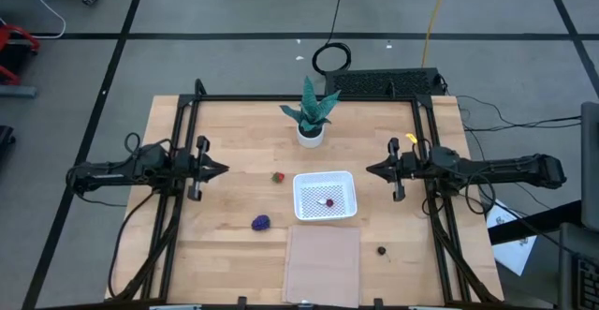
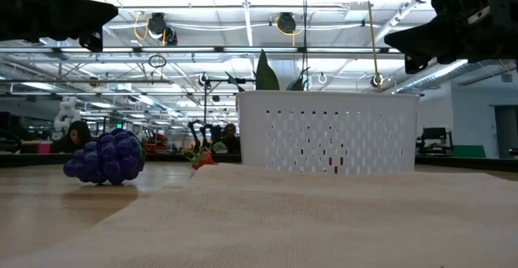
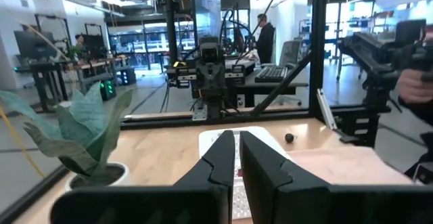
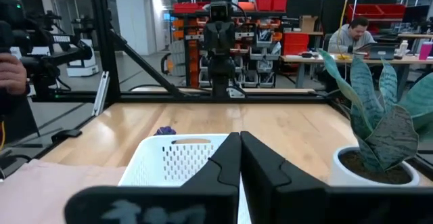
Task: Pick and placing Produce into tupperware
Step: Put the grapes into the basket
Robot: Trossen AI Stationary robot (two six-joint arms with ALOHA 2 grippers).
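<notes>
The white tupperware [image 1: 299,198] stands at the table's middle, with the small dark red fruit [image 1: 328,200] inside it. The strawberry-like piece [image 1: 278,177] lies on the table just left of it. The purple grape cluster [image 1: 261,222] lies nearer and further left, and the blackish fruit [image 1: 382,250] lies near right. My left gripper [image 1: 223,169] hovers shut and empty left of the tupperware. My right gripper [image 1: 369,169] hovers shut and empty right of it. The low view shows the grapes [image 2: 105,159], the strawberry [image 2: 202,159] and the tupperware [image 2: 328,134].
A green leafy plant in a white pot [image 1: 311,118] stands at the far middle, behind the tupperware. A flat tan sheet [image 1: 323,263] lies at the near edge in front of it. A dark frame rail [image 1: 426,141] runs along each side of the table. People show in the room beyond.
</notes>
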